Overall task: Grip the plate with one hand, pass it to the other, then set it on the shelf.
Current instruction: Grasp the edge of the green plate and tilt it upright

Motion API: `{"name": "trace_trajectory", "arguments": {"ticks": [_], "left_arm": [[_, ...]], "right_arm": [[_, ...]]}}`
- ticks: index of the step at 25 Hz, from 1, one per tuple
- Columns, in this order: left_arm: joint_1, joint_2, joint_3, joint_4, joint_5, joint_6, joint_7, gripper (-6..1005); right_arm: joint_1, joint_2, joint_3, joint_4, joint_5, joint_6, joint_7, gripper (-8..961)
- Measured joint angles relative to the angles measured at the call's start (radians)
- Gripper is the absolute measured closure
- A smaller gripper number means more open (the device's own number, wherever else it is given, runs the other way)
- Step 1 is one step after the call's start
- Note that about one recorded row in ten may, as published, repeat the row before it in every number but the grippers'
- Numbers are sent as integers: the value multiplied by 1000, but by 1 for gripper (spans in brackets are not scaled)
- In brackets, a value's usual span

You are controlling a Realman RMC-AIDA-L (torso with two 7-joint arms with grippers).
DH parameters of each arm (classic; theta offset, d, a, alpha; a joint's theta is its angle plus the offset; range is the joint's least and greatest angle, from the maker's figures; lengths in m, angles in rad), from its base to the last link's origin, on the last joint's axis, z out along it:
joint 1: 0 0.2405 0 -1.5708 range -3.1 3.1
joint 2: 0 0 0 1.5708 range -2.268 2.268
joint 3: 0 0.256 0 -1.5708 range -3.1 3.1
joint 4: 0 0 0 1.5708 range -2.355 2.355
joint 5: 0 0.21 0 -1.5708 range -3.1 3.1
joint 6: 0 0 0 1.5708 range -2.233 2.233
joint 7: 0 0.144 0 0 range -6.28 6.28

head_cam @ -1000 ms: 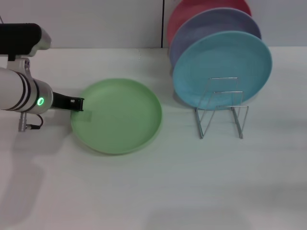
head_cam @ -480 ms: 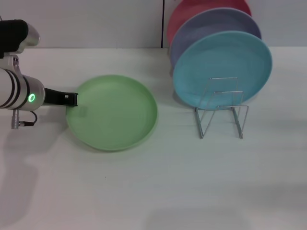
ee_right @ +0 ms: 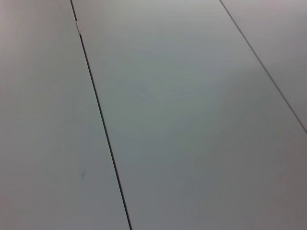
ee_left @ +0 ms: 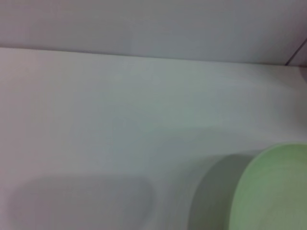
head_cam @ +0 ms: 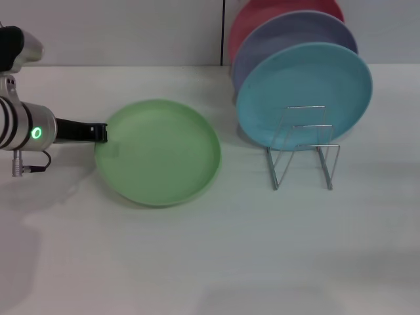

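The light green plate [head_cam: 157, 152] lies left of centre on the white table, and its near edge casts a shadow as if slightly raised. My left gripper [head_cam: 100, 133] reaches in from the left and is shut on the plate's left rim. A curved piece of the plate [ee_left: 273, 191] fills one corner of the left wrist view. The shelf [head_cam: 303, 147], a thin silver wire rack, stands to the right, its front slots holding nothing. My right gripper is out of view; the right wrist view holds only flat grey panels.
A light blue plate [head_cam: 304, 92] stands upright in the back of the rack, with a purple plate [head_cam: 289, 33] and a red plate [head_cam: 262, 13] behind it. The white table [head_cam: 210, 262] stretches bare in front, and a wall runs along the back.
The left arm has drawn back to the left and slightly up, and the green plate has shifted with it, its rim still held.
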Motion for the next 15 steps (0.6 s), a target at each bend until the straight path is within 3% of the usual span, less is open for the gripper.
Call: {"name": "trace_trajectory", "arguments": {"ticks": [15], "left_arm": [[29,0,-74,18,-131,15,132,961]], "right_arm": [[-1,-1,-9,0,0,-3,0,327]]}}
